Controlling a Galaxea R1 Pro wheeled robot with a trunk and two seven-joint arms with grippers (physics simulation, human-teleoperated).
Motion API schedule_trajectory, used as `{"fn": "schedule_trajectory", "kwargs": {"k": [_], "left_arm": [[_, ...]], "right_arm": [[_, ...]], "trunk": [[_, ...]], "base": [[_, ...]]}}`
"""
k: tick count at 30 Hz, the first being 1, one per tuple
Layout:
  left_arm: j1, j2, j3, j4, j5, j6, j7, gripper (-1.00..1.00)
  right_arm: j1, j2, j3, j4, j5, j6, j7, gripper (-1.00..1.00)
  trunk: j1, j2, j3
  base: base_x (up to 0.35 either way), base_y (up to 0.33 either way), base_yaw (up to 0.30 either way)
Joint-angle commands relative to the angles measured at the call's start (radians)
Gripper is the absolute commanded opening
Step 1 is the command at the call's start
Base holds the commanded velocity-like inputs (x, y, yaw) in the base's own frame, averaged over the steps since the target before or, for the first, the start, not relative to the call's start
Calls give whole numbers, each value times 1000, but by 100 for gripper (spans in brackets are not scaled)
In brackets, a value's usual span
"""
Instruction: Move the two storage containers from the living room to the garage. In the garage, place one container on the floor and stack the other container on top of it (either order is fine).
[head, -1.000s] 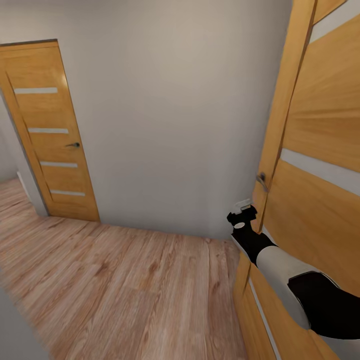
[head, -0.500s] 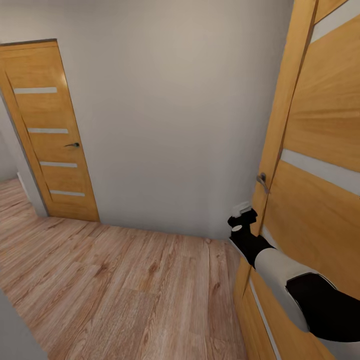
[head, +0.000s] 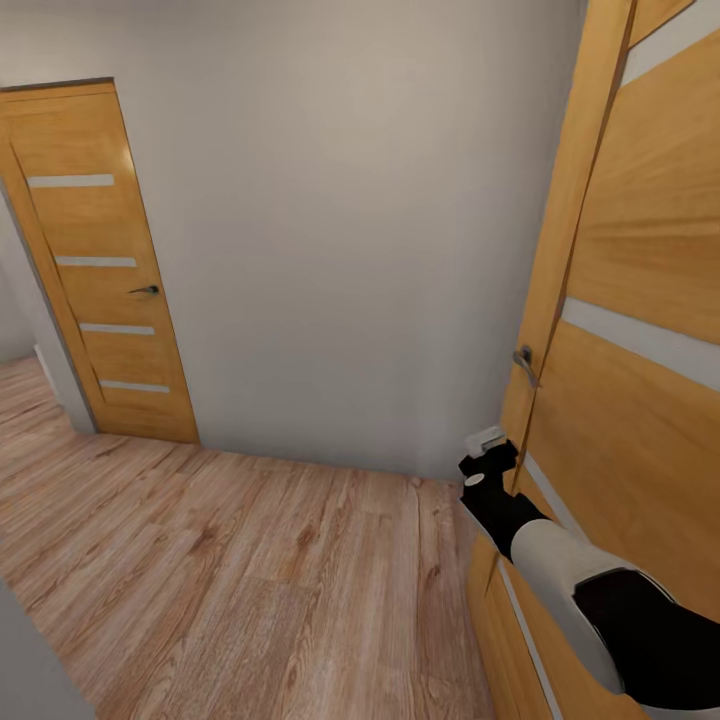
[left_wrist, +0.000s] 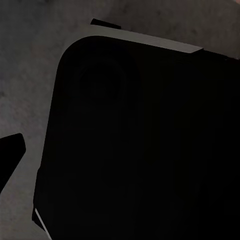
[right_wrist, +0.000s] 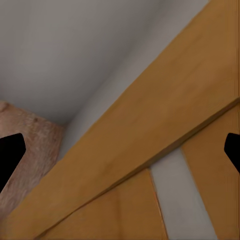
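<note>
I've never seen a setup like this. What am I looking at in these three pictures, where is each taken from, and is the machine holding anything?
These are computer-rendered pictures from a wheeled robot with two arms, steered by a person. The large picture comes from a camera on its head, looking forward and down. It shows a hallway: a pale wooden floor, a grey wall, a closed wooden door on the left and a second wooden door close on the right. The black-and-white limb is the robot's right arm, its right gripper close to that door's edge, below the door handle.

The other two pictures come from cameras on the wrists. The right wrist view looks between two dark, spread jaws at the door, holding nothing. The left wrist view shows mostly a dark shape I cannot identify, so its grip is unclear. No orange bins appear.
</note>
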Motion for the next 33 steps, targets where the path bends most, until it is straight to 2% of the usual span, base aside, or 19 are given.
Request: {"fn": "schedule_trajectory", "kwargs": {"k": [1, 8, 19, 20, 33], "left_arm": [[0, 0, 2, 0, 4, -2, 0, 100], [0, 0, 2, 0, 4, -2, 0, 100], [0, 0, 3, 0, 4, -2, 0, 100], [0, 0, 3, 0, 4, -2, 0, 100], [0, 0, 3, 0, 4, -2, 0, 100]], "right_arm": [[0, -2, 2, -1, 9, 10, -3, 100], [0, -14, -17, -1, 9, 10, -5, 100], [0, -76, -36, -5, 10, -24, -27, 100], [0, -104, -36, -5, 10, -31, -29, 100], [0, -120, -39, -4, 10, -42, -31, 100]], "trunk": [[0, -1, -1], [0, -1, -1], [0, -1, -1], [0, -1, -1], [0, -1, -1]], "base": [[0, 0, 0], [0, 0, 0], [0, 0, 0], [0, 0, 0], [0, 0, 0]]}}
